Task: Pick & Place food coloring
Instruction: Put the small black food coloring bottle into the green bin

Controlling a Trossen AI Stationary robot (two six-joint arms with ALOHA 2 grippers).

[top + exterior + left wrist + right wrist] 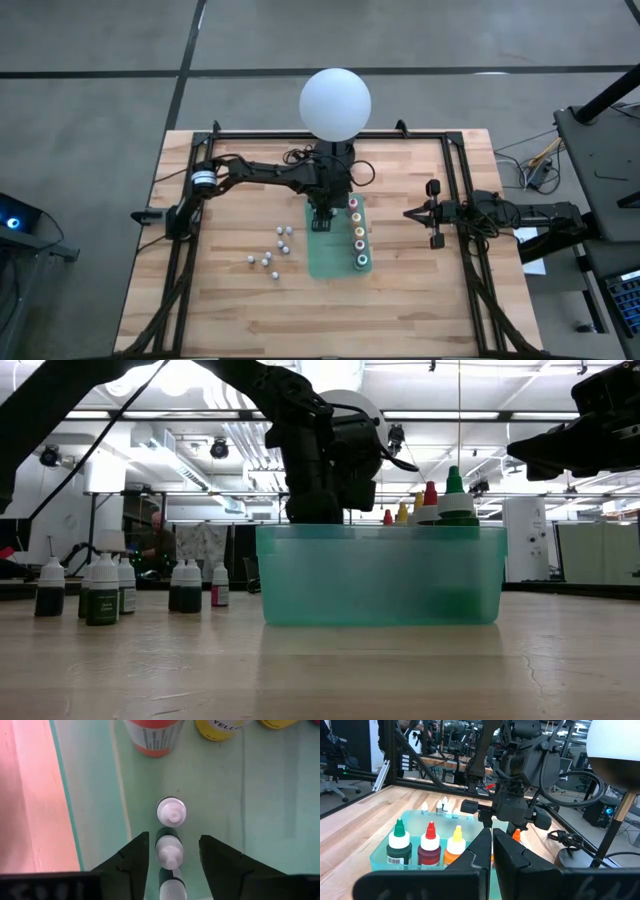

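Note:
A green see-through bin (325,258) stands mid-table. Along its right side is a row of larger food coloring bottles (358,235) with coloured tops. Three small white-capped food coloring bottles (171,813) stand upright in a line on the bin's floor. My left gripper (173,840) points down into the bin and is open. Its fingers (135,857) stand on either side of the middle small bottle (169,849), with a gap on each side. My right gripper (492,850) is shut and level, at the table's right side (415,211).
Several small white-capped bottles (272,250) stand on the wooden table left of the bin, also seen in the low view (120,588). A white globe lamp (335,103) stands at the far edge behind the left arm. A black frame (455,170) borders the table.

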